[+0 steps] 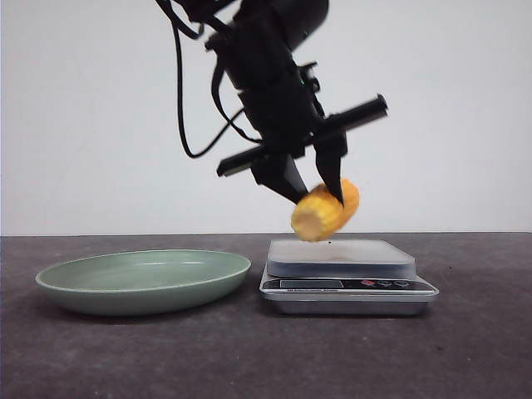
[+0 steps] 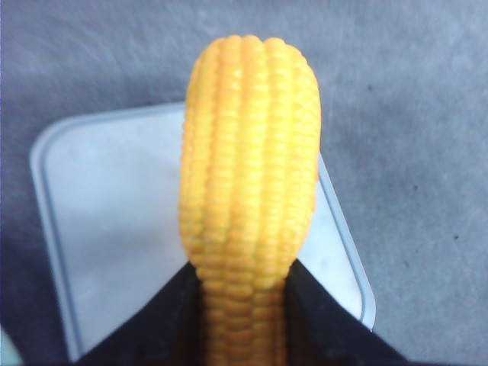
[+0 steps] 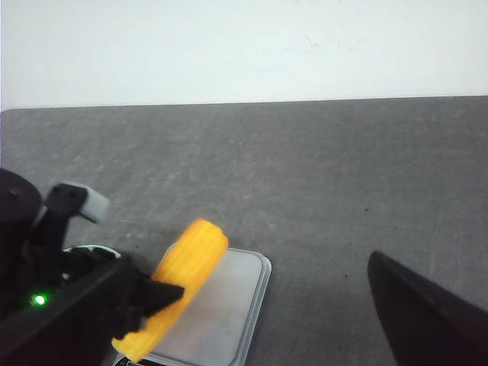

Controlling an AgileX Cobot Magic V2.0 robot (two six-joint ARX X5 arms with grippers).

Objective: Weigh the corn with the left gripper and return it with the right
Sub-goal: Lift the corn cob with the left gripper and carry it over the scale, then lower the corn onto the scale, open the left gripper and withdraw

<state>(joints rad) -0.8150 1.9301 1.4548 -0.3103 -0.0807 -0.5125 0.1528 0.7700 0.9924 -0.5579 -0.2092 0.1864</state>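
Between the left fingers (image 1: 318,184), corn (image 1: 325,211) sits clamped.

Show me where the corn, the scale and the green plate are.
corn (image 1: 324,212), front view, on its kernelled side.
scale (image 1: 341,253), front view, on its bare weighing platform.
green plate (image 1: 125,295), front view, on its outer wall.

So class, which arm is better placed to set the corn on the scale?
The left. Its gripper already clamps the corn just above the scale; the right arm holds nothing.
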